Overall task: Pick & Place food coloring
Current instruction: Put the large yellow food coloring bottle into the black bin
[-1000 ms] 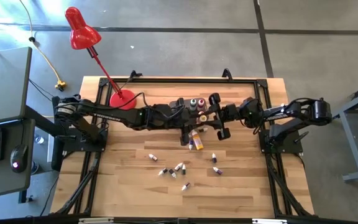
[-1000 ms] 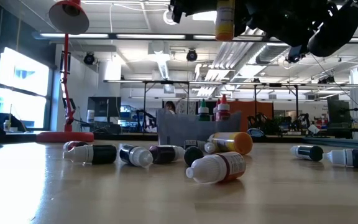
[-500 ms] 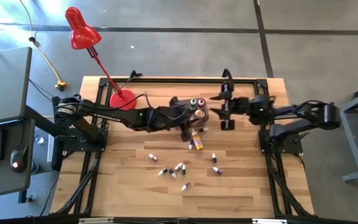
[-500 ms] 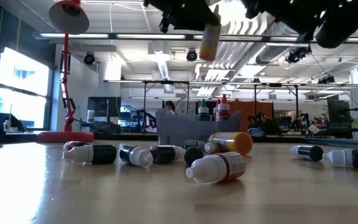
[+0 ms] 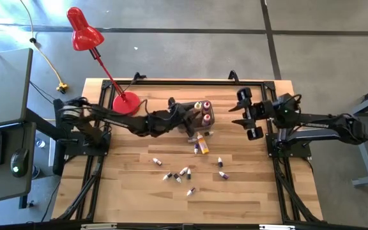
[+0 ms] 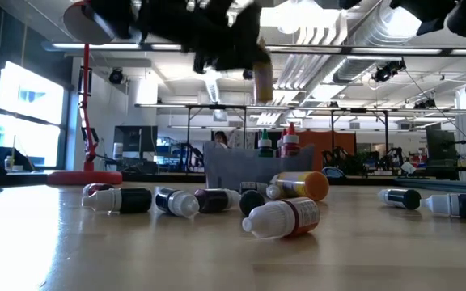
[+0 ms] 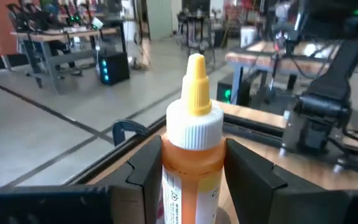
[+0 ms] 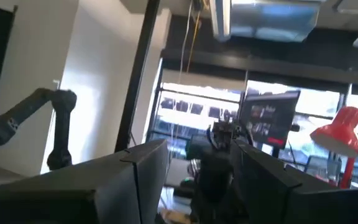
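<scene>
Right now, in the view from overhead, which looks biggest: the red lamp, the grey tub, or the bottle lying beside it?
1. Red lamp
2. Grey tub
3. Yellow-orange bottle lying beside the tub, clearly smallest.

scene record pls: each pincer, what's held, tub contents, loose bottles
left pincer: shut on yellow-capped bottle, held upright in the air above the tub
right pincer: open, empty, raised by the table's right edge
tub: dark grey, at mid table toward the far edge, several bottles standing upright in it
loose bottles: about a dozen lying on the wooden table, nearer than the tub
other: red desk lamp at far left
</scene>
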